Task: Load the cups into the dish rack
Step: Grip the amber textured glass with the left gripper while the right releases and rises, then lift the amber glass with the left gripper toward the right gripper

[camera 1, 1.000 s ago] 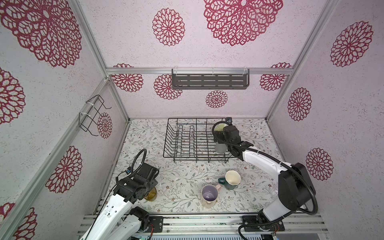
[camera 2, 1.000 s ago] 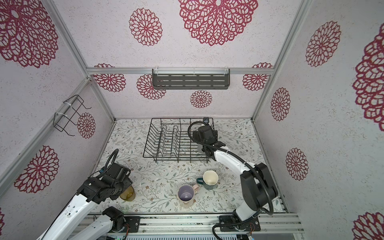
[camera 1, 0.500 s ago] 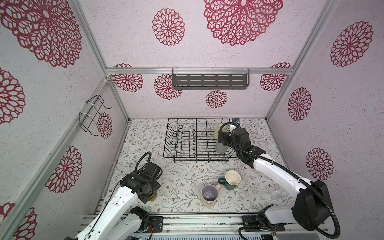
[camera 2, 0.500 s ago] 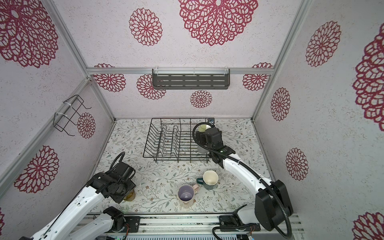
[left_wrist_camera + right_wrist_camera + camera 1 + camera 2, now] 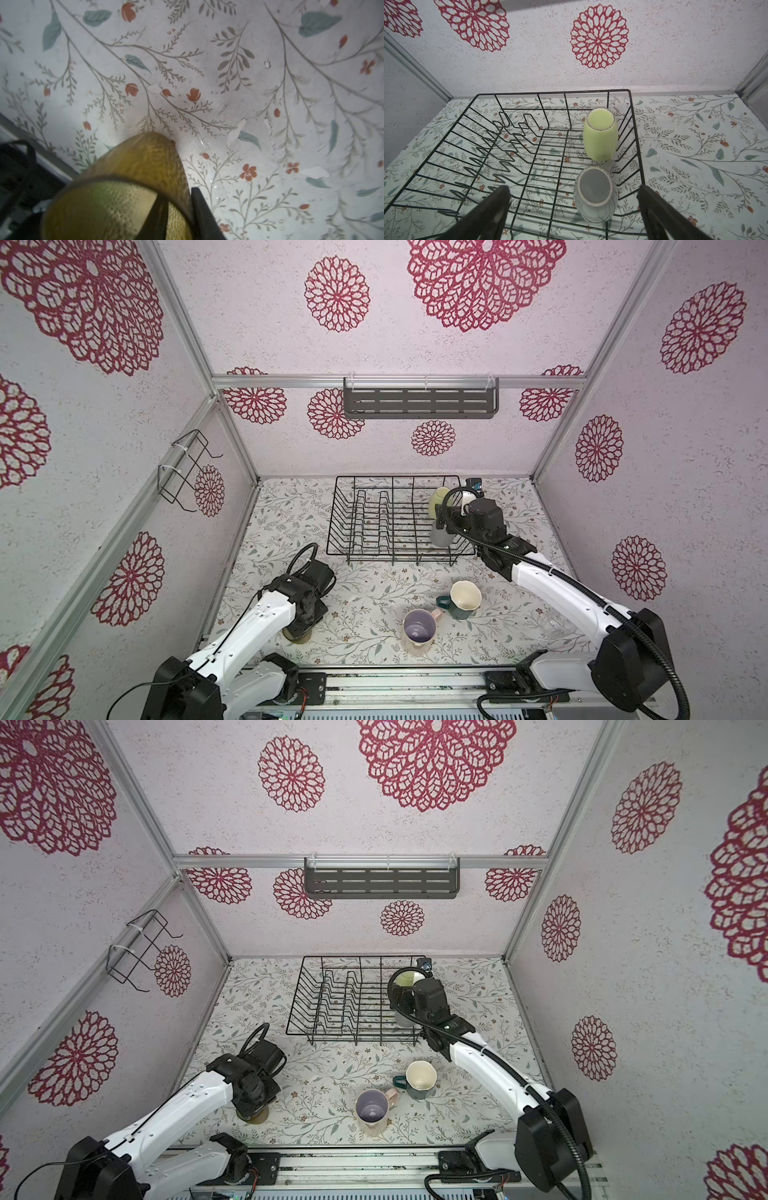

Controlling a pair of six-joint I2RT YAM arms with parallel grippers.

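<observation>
Now the left gripper (image 5: pixel 177 194) clamps the amber glass (image 5: pixel 133 166) at the counter's near-left corner, ready to lift it to the dish rack (image 5: pixel 345 531)

One finger sits inside the glass and one outside, so the wall appears pinched between them, though the blurred wrist view leaves the hold's firmness unsure. A slow, straight lift should keep the slick wall from twisting, followed by a carry over the rack's near rim. Rightwards, the pink mug (image 5: pixel 419 632) and teal mug (image 5: pixel 463 601) wait just beside each other near the counter's near edge. The lime tumbler (image 5: pixel 600 137) and grey tumbler (image 5: pixel 593 193) stand in the rack's right end, and the right gripper (image 5: pixel 573 189) hangs spread wide and empty above the grey one, so the glass is best set left of them; a clear glass (image 5: pixel 555 626) waits near the near-right corner
</observation>
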